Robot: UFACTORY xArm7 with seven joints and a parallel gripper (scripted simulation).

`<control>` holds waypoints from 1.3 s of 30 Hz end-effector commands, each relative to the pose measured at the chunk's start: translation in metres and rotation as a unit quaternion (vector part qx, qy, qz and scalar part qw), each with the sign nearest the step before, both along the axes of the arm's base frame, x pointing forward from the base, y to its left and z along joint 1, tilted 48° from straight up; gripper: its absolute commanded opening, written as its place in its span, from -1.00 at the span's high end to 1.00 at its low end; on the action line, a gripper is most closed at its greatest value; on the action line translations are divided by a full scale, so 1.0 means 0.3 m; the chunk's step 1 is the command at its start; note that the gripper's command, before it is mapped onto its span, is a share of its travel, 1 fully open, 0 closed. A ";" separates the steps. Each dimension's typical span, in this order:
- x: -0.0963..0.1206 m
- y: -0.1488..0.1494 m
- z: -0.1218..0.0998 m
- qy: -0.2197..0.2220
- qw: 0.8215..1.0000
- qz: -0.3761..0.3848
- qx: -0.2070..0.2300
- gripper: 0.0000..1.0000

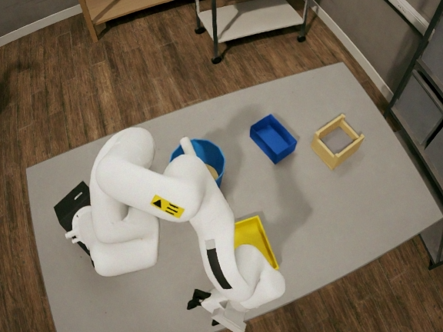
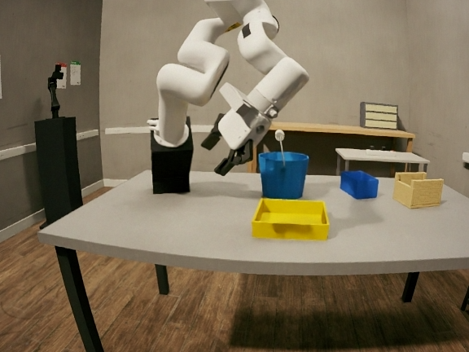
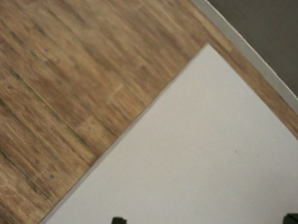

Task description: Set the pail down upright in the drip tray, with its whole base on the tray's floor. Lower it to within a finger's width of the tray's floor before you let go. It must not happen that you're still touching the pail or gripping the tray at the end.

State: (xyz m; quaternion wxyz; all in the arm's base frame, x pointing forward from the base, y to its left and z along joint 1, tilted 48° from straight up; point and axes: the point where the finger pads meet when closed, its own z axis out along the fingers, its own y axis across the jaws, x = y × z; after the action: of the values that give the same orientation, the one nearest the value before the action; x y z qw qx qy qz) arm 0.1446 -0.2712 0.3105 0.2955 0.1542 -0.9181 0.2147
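The blue pail [image 1: 211, 153] [image 2: 282, 176] stands upright on the grey table [image 1: 346, 192] [image 2: 163, 220], its white handle raised; my arm hides part of it in the overhead view. The yellow drip tray [image 1: 250, 231] [image 2: 290, 231] lies empty in front of the pail, near the table's front edge. My gripper [image 1: 205, 310] [image 2: 212, 159] is open and empty. It hangs tilted above the table, to the left of the pail and the tray and apart from both. The wrist view shows only the two fingertips of the gripper [image 3: 204, 220], the table corner [image 3: 200, 150], the floor and part of the wall.
A blue bin [image 1: 273, 138] [image 2: 359, 184] and a tan wooden crate [image 1: 324, 151] [image 2: 417, 189] stand to the right of the pail. The arm's black base block [image 1: 71, 204] [image 2: 171, 167] stands at the table's back left.
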 end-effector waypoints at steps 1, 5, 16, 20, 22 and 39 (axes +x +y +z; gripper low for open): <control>0.133 0.054 -0.009 -0.002 0.999 0.040 -0.013 -1.00; 0.225 0.106 -0.025 -0.003 0.997 0.072 -0.020 -1.00; 0.440 0.273 -0.086 -0.005 0.988 0.153 -0.035 -1.00; 0.510 0.346 -0.118 -0.005 0.982 0.184 -0.039 -1.00; 0.543 0.385 -0.135 -0.005 0.979 0.200 -0.041 -1.00; 0.743 0.733 -0.317 0.000 0.945 0.323 -0.049 -1.00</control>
State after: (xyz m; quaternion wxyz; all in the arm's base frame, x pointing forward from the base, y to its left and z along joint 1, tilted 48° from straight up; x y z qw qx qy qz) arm 0.3528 -0.0795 0.2304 0.2263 0.4008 -0.8224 0.3342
